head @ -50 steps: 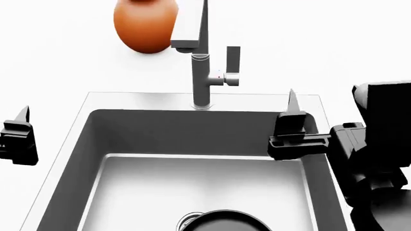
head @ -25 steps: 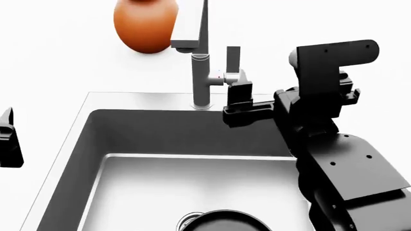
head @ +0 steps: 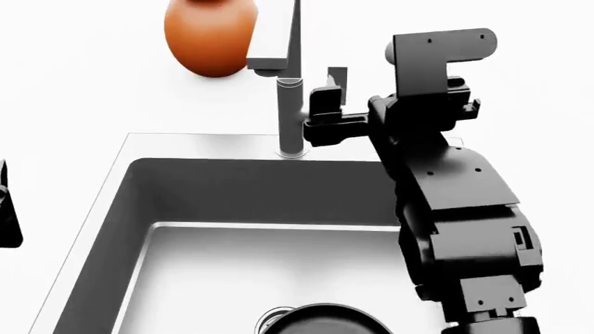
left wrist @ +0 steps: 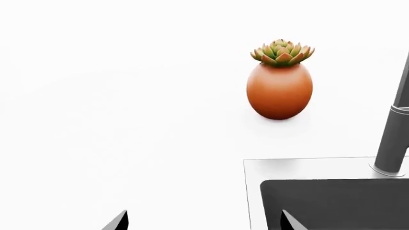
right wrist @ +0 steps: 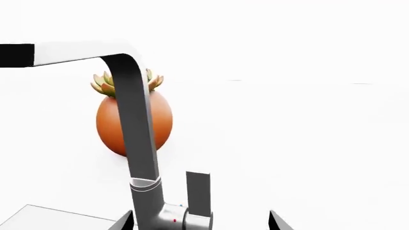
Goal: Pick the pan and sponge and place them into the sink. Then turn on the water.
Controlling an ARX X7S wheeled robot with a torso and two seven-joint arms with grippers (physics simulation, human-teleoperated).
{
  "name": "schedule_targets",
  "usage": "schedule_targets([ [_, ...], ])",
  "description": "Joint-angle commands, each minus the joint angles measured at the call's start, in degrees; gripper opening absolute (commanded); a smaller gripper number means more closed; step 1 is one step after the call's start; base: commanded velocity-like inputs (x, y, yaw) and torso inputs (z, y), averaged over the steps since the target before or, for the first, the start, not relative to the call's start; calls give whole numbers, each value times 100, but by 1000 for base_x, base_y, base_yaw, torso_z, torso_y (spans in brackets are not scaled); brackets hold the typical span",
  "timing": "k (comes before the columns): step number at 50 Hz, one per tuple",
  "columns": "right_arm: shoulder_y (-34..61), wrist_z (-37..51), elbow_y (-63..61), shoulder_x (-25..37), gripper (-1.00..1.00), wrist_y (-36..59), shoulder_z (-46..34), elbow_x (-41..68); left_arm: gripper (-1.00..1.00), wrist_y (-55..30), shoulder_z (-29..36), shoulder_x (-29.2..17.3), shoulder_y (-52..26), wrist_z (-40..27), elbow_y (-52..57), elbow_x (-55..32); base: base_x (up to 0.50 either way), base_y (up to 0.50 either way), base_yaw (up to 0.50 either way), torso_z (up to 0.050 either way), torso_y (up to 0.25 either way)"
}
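The sink (head: 232, 189) fills the lower head view, and the black rim of the pan (head: 325, 312) shows on its floor at the bottom edge. The sponge is out of view. No water runs from the tall grey faucet (head: 289, 104). My right gripper (head: 327, 104) hangs open right beside the faucet's side lever (head: 337, 78). In the right wrist view the lever (right wrist: 198, 191) stands between the spread fingertips of the right gripper (right wrist: 199, 221), untouched. My left gripper (left wrist: 204, 219) is open and empty over the counter by the sink's left rim (left wrist: 252, 191).
An orange egg-shaped pot with a succulent (left wrist: 279, 88) stands on the white counter behind the sink, left of the faucet (right wrist: 141, 134). The round drain (head: 269, 319) lies next to the pan. My right arm reaches across the sink's right side.
My right arm has swung left and away from me, bringing its gripper from the sink's right rim up to the faucet lever. The left gripper has slid almost out of the head view's left edge.
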Motion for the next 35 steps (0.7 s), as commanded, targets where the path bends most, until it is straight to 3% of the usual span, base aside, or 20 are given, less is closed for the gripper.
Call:
schedule_targets([
  [1,839,-472,2402,-550,100,-1235,-176,-432,100,159,-133,-88,214,32,27,49,0,0,0,0,0],
  [8,1376,-672,3866,-815,100,-2000,-132,-488,100,201,-286,-171,297,-7,83,-64,0,0,0,0,0],
  [35,1326,-798,3928,-1007,100,-1936,1297,-1819,100,490,-258,-66,527,132,44,183,0,0,0,0,0],
])
